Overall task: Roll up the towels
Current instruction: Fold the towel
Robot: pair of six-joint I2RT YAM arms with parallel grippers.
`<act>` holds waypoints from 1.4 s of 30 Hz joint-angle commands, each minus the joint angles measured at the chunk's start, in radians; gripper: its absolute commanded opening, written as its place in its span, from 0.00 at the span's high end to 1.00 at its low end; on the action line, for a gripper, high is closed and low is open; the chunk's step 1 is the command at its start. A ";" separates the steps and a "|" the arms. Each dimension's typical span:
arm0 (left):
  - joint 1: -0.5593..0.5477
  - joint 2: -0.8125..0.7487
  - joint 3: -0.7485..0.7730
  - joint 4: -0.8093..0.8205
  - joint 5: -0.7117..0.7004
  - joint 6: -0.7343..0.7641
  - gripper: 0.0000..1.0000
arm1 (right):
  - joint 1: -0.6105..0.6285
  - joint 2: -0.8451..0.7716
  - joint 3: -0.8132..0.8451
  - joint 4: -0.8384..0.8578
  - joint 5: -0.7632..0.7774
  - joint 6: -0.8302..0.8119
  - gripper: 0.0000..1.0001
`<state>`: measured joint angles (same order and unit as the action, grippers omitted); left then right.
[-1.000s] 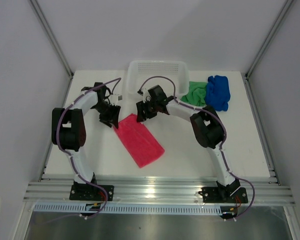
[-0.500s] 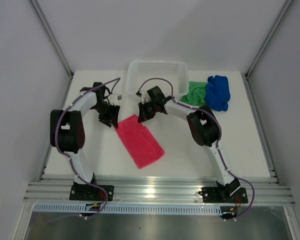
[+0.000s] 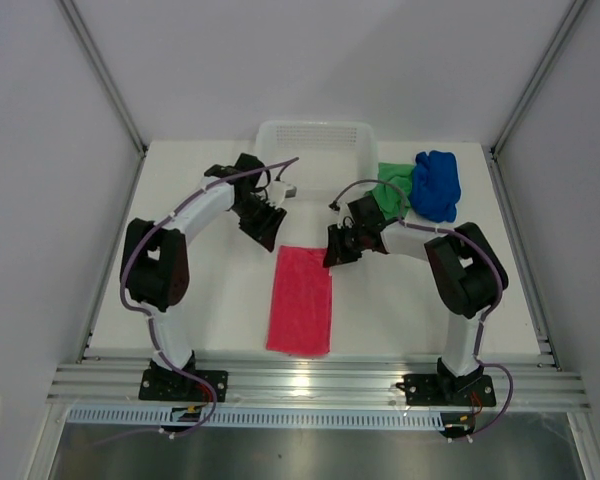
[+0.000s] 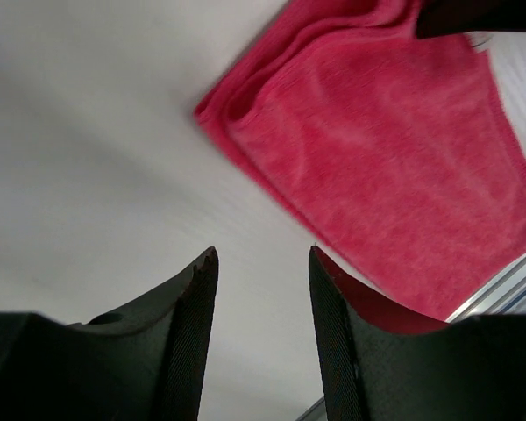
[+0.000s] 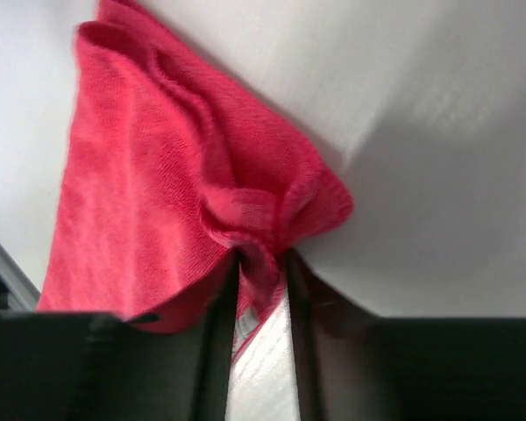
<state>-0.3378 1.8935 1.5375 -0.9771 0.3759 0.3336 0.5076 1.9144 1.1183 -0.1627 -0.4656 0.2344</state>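
The right gripper has its two fingers squeezed close on a little bunch of the pink towel, right at one far corner. The cloth puckers up where it is pinched. The left gripper has its fingers spread apart with nothing between them. It hangs over the bare table, just beside the other far corner of the towel but not touching it. The pink towel lies flat in a long strip in the middle of the table, between the two arms. One short end is near the front edge and the other is up by the grippers. It looks folded over, since its edge shows more than one layer. This towel is soft, light and floppy. It will bend and wrinkle wherever it is pushed. It will not keep a shape by itself, so a roll may fall open if it is let go. It is not slippery, and it cannot break. I think the best place to hold it is at the two corners of one short end, one gripper on each, so the roll goes straight. The green towel and the blue towel sit bunched up at the far right, touching each other, beside the white basket, not rolled yet.
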 commanded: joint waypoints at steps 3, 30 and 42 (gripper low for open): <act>-0.072 0.027 0.046 0.032 0.066 -0.016 0.52 | -0.015 0.018 0.038 0.026 0.019 0.011 0.57; -0.086 0.159 -0.028 0.250 0.031 -0.137 0.63 | -0.021 -0.086 -0.118 0.203 0.052 0.069 0.60; -0.084 0.144 -0.023 0.253 0.051 -0.117 0.99 | -0.030 -0.087 -0.038 0.111 0.087 0.034 1.00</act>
<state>-0.4232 2.0533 1.5108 -0.7414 0.4156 0.2024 0.4820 1.8538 1.0245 -0.0341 -0.4038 0.2943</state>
